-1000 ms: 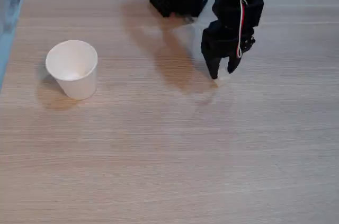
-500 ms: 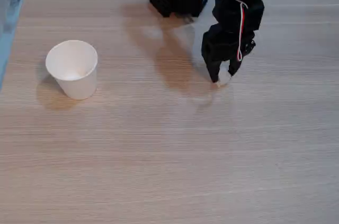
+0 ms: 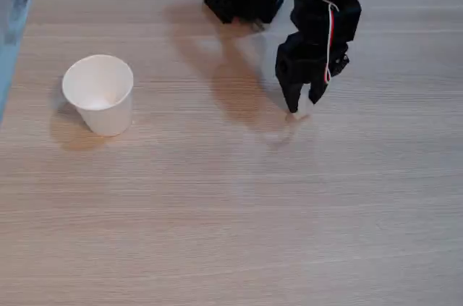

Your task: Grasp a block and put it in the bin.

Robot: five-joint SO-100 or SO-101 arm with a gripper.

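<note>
Nearest, bare table [image 3: 231, 234]. Farther out at nine o'clock stands the bin [image 3: 98, 94], upright and holding nothing I can see. Toward one o'clock, my gripper [image 3: 304, 105] has its fingers nearly together around the block [image 3: 304, 108], just at the wood. By my reckoning grasping is still under way; lifting, carrying and dropping remain.

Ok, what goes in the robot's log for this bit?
gripper: closed on cube | cube: at table level | cup: upright, far left, empty
</note>
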